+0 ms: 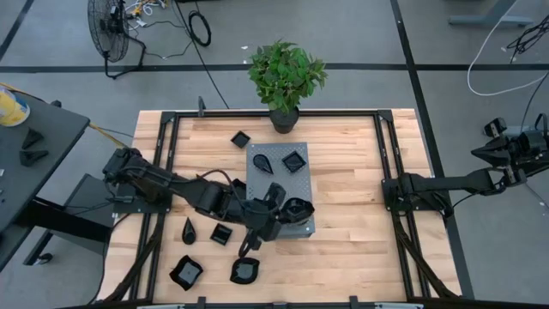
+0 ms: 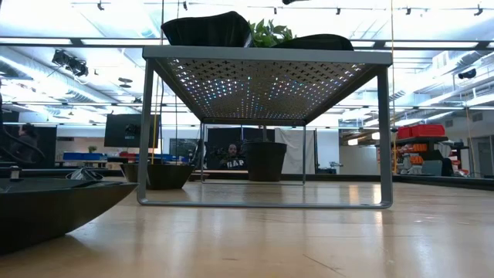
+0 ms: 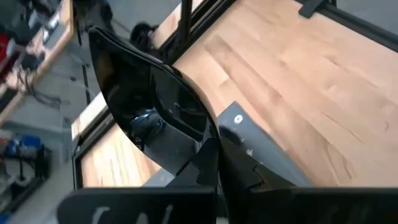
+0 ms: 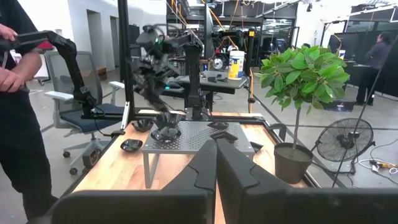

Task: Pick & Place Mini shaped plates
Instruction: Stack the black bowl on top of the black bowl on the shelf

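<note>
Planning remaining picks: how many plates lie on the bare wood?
5 plates: one by the plant, two beside the left arm, two at the near edge. The arm may hide more.

Potted green plant [image 1: 286, 79] at far table edge. Grey perforated stand [image 1: 262, 157] mid-table. Floor fan [image 1: 106, 27] beyond table. Person [image 4: 18, 118] beside office chair [image 4: 74, 102].

Both arms are matte black and jointed, with black cables along their links; each end effector [image 4: 216, 163] has two dark angular fingers.
</note>
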`<control>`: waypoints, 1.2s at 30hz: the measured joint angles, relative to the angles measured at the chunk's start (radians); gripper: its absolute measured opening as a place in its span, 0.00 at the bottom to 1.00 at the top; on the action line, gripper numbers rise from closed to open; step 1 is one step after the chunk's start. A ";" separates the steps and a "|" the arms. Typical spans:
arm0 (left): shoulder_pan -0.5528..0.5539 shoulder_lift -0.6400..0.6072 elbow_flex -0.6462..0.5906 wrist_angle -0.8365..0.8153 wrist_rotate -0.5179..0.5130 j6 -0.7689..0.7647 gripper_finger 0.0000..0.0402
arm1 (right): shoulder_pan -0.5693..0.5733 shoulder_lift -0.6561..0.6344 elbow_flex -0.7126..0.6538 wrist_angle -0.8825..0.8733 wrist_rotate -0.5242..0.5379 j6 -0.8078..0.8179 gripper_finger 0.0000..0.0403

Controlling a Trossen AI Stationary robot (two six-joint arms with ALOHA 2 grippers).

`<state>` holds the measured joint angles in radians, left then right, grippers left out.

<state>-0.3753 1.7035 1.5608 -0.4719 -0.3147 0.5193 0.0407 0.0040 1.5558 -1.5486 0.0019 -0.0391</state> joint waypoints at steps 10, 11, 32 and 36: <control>0.022 -0.003 0.167 -0.157 -0.003 -0.127 0.01 | 0.000 0.000 0.000 0.000 0.000 0.000 0.04; 0.024 -0.003 0.167 -0.162 0.000 -0.147 0.01 | 0.000 0.000 0.000 0.000 0.000 0.000 0.04; 0.031 0.101 0.169 -0.256 -0.004 -0.187 0.02 | 0.000 0.000 0.000 0.007 0.000 0.000 0.04; 0.031 0.105 0.213 -0.327 -0.003 -0.226 0.02 | 0.000 0.000 0.000 0.007 0.000 0.000 0.04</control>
<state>-0.3443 1.8088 1.7738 -0.7986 -0.3172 0.2936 0.0406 0.0040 1.5555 -1.5412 0.0017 -0.0391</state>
